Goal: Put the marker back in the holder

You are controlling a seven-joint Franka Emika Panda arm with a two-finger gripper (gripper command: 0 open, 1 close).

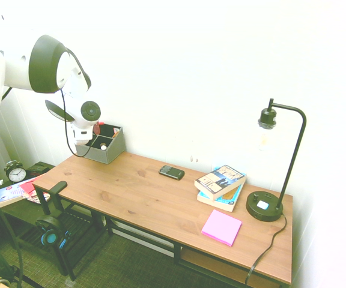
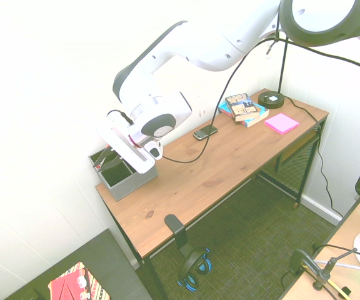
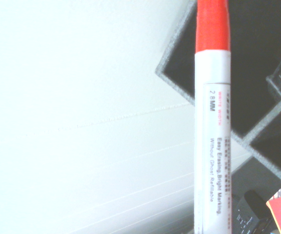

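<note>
Marker [image 3: 211, 122]: one, white barrel with red cap; the wrist view shows it rising from the bottom edge with the cap leading over a dark compartment of the holder, so it appears clasped in the end effector.
End effector [image 2: 108, 161]: clenched, apparently on the marker, poised over the holder's open top; its fingers are mostly hidden behind the white hand in both outside views.
Holder [image 1: 110, 151]: one grey box with dark dividers, at the tabletop's 10 o'clock corner against the wall; a few small items sit inside, too small to name.
In the way: the dividers and the items already in the compartments crowd the opening.
Tabletop [image 1: 137, 198]: one wooden surface.
Phone [image 1: 172, 172]: one, dark, toward 12 o'clock, well apart from the holder.
Books [image 1: 221, 186]: two, stacked, near 2 o'clock.
Sticky pad [image 1: 221, 227]: one, pink, near 4 o'clock.
Lamp [image 1: 269, 198]: one, black, round base at 3 o'clock.
</note>
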